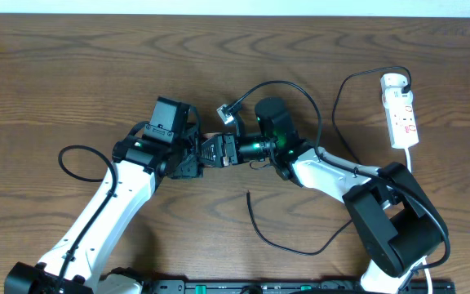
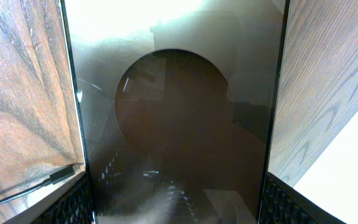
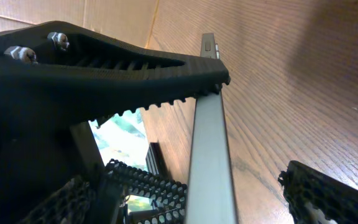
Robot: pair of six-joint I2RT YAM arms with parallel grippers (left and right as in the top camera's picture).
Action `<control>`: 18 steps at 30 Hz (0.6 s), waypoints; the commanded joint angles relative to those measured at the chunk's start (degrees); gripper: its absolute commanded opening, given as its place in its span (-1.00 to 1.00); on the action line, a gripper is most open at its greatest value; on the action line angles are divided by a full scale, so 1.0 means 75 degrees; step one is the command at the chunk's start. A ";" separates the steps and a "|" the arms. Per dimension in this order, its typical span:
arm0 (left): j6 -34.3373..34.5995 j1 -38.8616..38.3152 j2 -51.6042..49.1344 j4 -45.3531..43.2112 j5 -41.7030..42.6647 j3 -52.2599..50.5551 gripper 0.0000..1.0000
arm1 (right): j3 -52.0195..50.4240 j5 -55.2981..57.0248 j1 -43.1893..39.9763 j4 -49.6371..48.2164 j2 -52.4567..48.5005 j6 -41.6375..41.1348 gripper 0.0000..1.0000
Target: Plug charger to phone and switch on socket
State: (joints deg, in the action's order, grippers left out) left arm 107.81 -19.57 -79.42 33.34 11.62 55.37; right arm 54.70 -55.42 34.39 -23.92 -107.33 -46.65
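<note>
The phone (image 2: 179,112) fills the left wrist view, its dark glossy screen between my left gripper's two padded fingers (image 2: 179,208), which are shut on its long sides. In the overhead view both grippers meet at mid-table, the left gripper (image 1: 205,155) holding the phone (image 1: 219,152). The right wrist view shows the phone edge-on as a silver strip (image 3: 207,137). My right gripper (image 3: 222,199) is open around it, with a gap to its right finger. The charger's free tip (image 1: 248,196) lies on the table in front; it also shows in the left wrist view (image 2: 61,176). The socket (image 1: 402,110) lies at the far right.
The charger cable (image 1: 300,251) loops along the table in front of the right arm and runs up to the socket's top end. A black robot cable (image 1: 72,167) curls at the left. The table (image 1: 72,73) is dark wood.
</note>
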 commanded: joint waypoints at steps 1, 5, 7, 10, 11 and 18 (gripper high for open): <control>0.0015 -0.0041 -0.0044 -0.0035 -0.0015 0.0131 -0.86 | 0.0114 -0.0195 0.0230 -0.0125 -0.0015 -0.0029 0.88; 0.0012 -0.0038 -0.0044 -0.0035 -0.0012 0.0131 -0.86 | 0.0114 -0.0195 0.0230 -0.0128 -0.0015 -0.0029 0.66; 0.0012 -0.0038 -0.0044 -0.0035 -0.0012 0.0131 -0.85 | 0.0114 -0.0192 0.0227 -0.0125 -0.0015 -0.0029 0.57; 0.0012 -0.0038 -0.0044 -0.0035 -0.0012 0.0131 -0.85 | 0.0114 -0.0192 0.0227 -0.0125 -0.0015 -0.0026 0.43; 0.0012 -0.0041 -0.0044 -0.0038 -0.0012 0.0131 -0.85 | 0.0114 -0.0192 0.0227 -0.0125 -0.0015 -0.0029 0.41; 0.0012 -0.0041 -0.0044 -0.0038 -0.0009 0.0131 -0.85 | 0.0114 -0.0181 0.0230 -0.0125 -0.0015 -0.0026 0.13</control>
State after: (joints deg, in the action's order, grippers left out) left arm 107.85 -19.62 -79.94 33.54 10.74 55.37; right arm 54.70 -55.96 35.33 -24.80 -107.33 -47.11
